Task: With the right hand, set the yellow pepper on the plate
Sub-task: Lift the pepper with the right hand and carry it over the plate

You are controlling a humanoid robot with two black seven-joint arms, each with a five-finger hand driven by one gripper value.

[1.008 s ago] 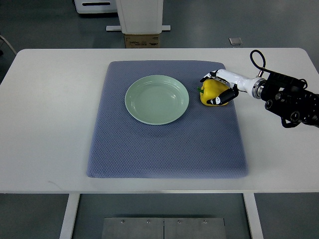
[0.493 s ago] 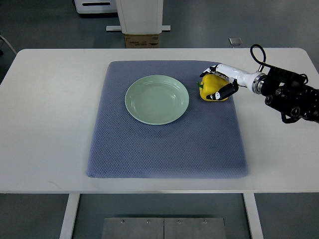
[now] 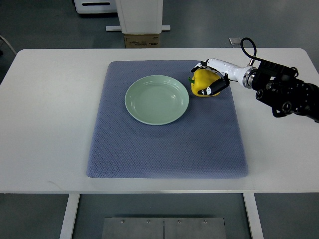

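In the top view, the only one there is, the right hand (image 3: 210, 80) comes in from the picture's right edge on a white forearm and a black arm, its fingers (image 3: 214, 89) curled round the yellow pepper (image 3: 202, 83), so the hand is closed on the fruit with a white finger over its far side and a dark-tipped one across its near side. The pepper sits inside that grasp, just off the hand's far-left fingertips and close beside the rim of the pale green plate (image 3: 157, 99), which lies to the hand's left and a little nearer the robot; whether the pepper rests on the mat or hangs just clear of it cannot be told from this steep angle. A pepper of this kind is probably light and hollow, with a firm but waxy, slippery skin and lobed sides, so a hold across the broad body, as here, seems sounder than one near the small green stem, and a hard squeeze could bruise or crack it. The plate looks shallow and smooth, so the pepper may roll once let go. Under the hand is a blue-grey textured mat (image 3: 164, 144) on a white table (image 3: 50, 109), with bare mat between hand and plate. The left hand is not seen. Beyond the table a white base and a small cardboard box (image 3: 142, 41) stand on the grey floor.
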